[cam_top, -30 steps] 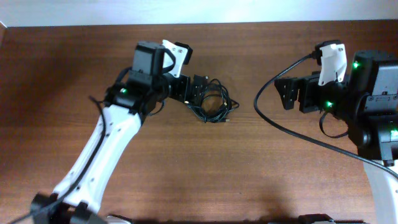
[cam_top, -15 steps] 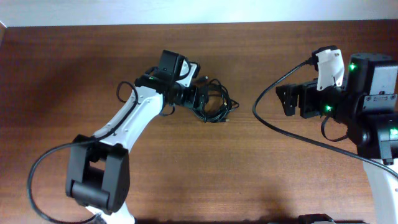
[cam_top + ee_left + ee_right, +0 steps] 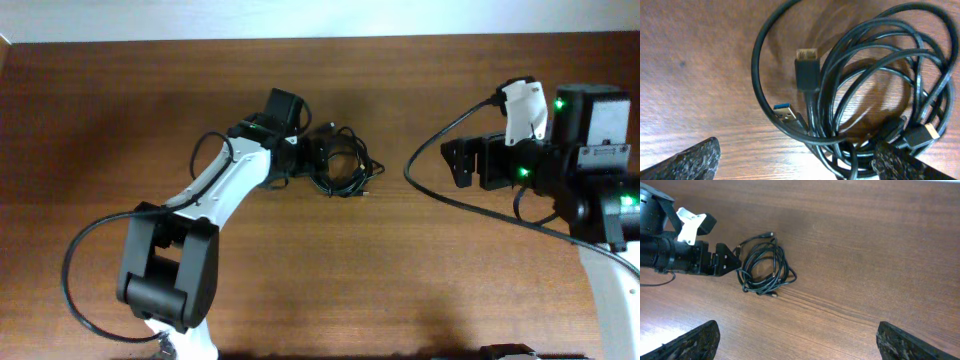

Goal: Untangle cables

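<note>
The cables [image 3: 342,172] lie in one loose, looped bundle on the brown wooden bench [image 3: 120,120], a little past the middle towards the far edge. They are thin black cords wound round each other in overlapping rings, with a few ends poking out.

The left gripper [image 3: 318,158] is down at the bundle's left rim, its arm stretched across the bench from the near side. Its jaws stand wide apart. In its own wrist view the two rough dark fingertips [image 3: 692,159] sit in the bottom corners, and the nearest loops of the bundle pass between them. I cannot tell whether either finger touches a cord; nothing is pinched.

That close view shows the plugs well. One plug with a blue tongue [image 3: 786,111] lies inside a big outer loop. A gold-tipped plug [image 3: 807,54] points away just above it. A smaller gold-ended plug [image 3: 929,131] lies at the right, beside the crowded strands.

The right gripper [image 3: 462,160] is over bare wood on the right side, well apart from the cables and facing them. It is open too, and holds nothing; its fingertips [image 3: 695,341] show at the lower corners of its own view, with the bundle and the left gripper far across the bench. A thicker black lead [image 3: 430,190] curves off the right arm.
</note>
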{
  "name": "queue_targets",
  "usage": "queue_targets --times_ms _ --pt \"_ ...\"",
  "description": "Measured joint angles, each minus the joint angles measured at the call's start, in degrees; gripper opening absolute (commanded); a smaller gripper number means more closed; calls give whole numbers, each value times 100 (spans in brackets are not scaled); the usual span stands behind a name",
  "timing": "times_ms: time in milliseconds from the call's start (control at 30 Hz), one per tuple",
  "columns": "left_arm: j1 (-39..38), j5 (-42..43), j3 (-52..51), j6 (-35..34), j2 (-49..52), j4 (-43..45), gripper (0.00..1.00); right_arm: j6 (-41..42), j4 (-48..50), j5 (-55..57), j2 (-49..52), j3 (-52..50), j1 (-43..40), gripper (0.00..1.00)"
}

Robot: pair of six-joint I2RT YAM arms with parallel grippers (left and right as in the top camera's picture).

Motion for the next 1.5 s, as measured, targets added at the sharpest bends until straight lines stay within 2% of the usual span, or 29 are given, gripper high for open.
queue_targets --times_ms 167,267,333,367,567,733,800,900,967,1000,1033,1067,1300,1400,1500 --pt "-487 -658 0 -1119 175 -251 98 365 -2 317 175 0 0 99" --pt "-743 -855 0 -1523 181 94 99 505 -9 503 175 0 0 99" --pt "-925 -896 0 -1655 181 151 87 535 -9 560 177 0 0 99" --pt "-1032 -992 0 -1714 184 151 86 542 -11 577 177 0 0 99" --pt "-1141 -1502 0 -2531 186 -214 91 590 -48 636 177 0 0 100" --pt "-1141 -1799 0 -2732 210 -308 94 623 -46 640 177 0 0 99" --pt "-1141 -1864 0 -2736 304 -315 92 625 -68 640 177 0 0 100" --pt "-1141 -1950 0 -2756 437 -306 85 625 -85 640 177 0 0 99" --pt "-1141 -2002 0 -2789 529 -262 65 625 -85 640 175 0 0 99" --pt "-1141 -2013 0 -2787 570 -245 39 627 -85 640 177 0 0 99" --pt "-1141 -2031 0 -2815 595 -238 5 625 -85 640 177 0 0 99" --pt "-1141 -2039 0 -2841 603 -223 0 623 -85 640 177 0 0 99" --pt "-1141 -2002 190 -2684 605 -343 0 627 -87 640 177 0 0 100" --pt "-1141 -1891 560 -2487 632 -894 0 623 -83 643 177 0 0 99" --pt "-1141 -1832 1510 -2122 675 -1797 0 625 -76 643 175 0 0 99"
